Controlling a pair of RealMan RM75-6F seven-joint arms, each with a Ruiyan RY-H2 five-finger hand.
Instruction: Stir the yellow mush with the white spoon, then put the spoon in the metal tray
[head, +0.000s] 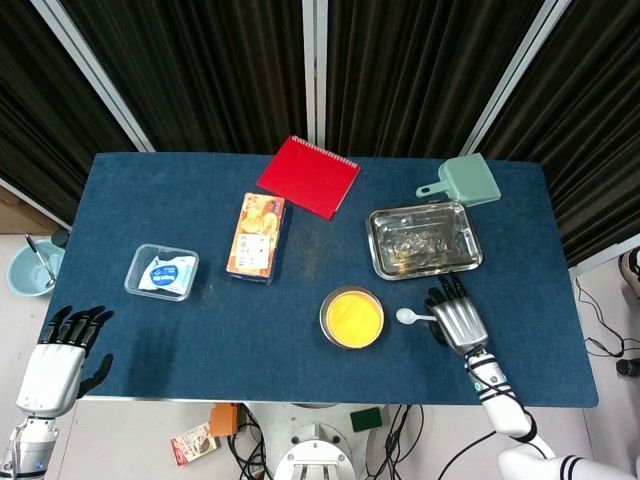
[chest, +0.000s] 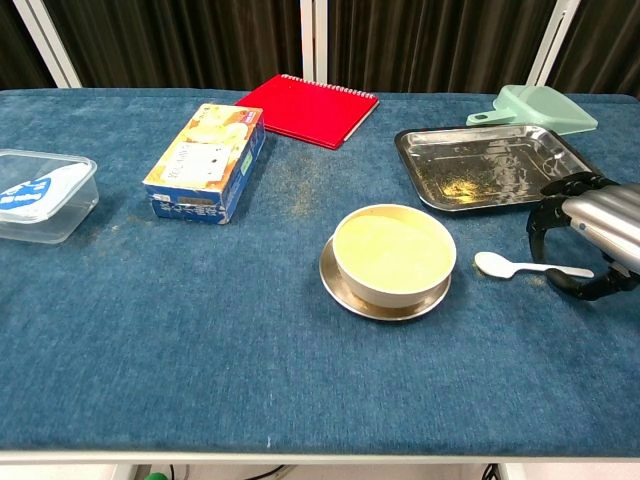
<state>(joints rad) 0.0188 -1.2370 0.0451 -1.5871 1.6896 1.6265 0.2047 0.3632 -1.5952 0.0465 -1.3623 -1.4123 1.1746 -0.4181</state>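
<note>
Chest view: right robot hand (chest: 590, 228) is half closed around the white spoon (chest: 530, 267) handle, holding nothing.

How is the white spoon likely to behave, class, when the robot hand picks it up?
The white spoon looks like thin plastic, so probably light and stiff. It lies flat on the blue cloth, so its slim handle may slip from the right robot hand. The rounded bowl may let it rock.

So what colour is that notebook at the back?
Red notebook, clearest in the head view.
</note>
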